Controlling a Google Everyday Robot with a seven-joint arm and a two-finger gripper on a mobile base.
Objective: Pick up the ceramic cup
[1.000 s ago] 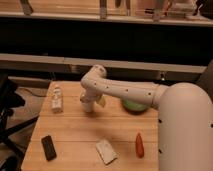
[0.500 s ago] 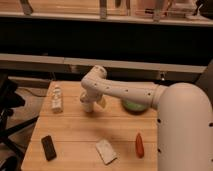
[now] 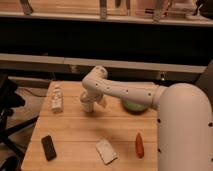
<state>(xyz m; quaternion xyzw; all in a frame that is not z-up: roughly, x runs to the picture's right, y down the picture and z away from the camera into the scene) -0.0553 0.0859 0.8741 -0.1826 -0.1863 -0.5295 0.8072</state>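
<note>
I've got the gripper point(image 3: 91, 102) down at the cup point(image 3: 87, 104), which sits on the table point(image 3: 75, 135) toward the back, right of the small bottle point(image 3: 56, 98) and left of the green bowl point(image 3: 134, 106). The cup looks not yet lifted, so the reach seems done and the grasp and lift are left. The wrist covers most of the cup, and I cannot tell whether the hand is open or closed. The arm hides part of the bowl.
</note>
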